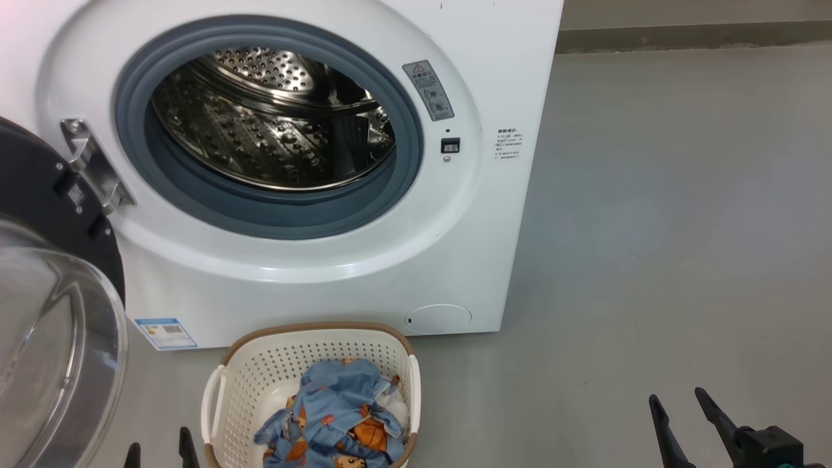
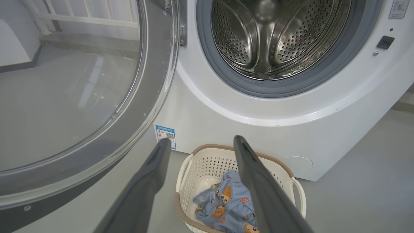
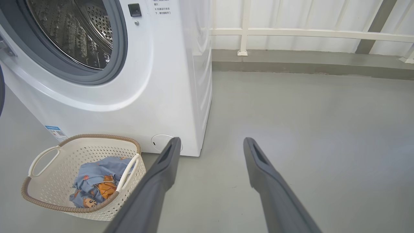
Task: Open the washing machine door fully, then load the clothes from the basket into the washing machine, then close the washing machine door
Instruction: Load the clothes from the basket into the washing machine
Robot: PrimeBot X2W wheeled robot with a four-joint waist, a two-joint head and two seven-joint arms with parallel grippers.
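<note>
The small cream-white perforated plastic basket (image 1: 260,370) with a brown woven-look rim stands on the grey floor (image 1: 650,227). The big white boxy front-loading washing machine (image 1: 455,260) rises just behind the basket, showing its perforated steel drum (image 1: 260,136). The round door (image 1: 39,195), with its glossy black rim and bulging clear glass, hangs swung wide open to the basket's left. The clothes (image 1: 338,409), light blue fabric printed with orange-brown cartoon figures and a bit of white, lie crumpled inside the basket, toward its right side. The left gripper (image 1: 159,452) sits just beside the basket's left handle and the right gripper (image 1: 676,403) is well apart to the basket's right. Both sets of jaws stand wide open and hold nothing. The garments look light, soft and limp, and are likely to drape and trail. A deep pinch into the bunched middle of the pile should gather most of them. A hold on a loose edge would probably lift one layer only, or snag on the basket's rim.
</note>
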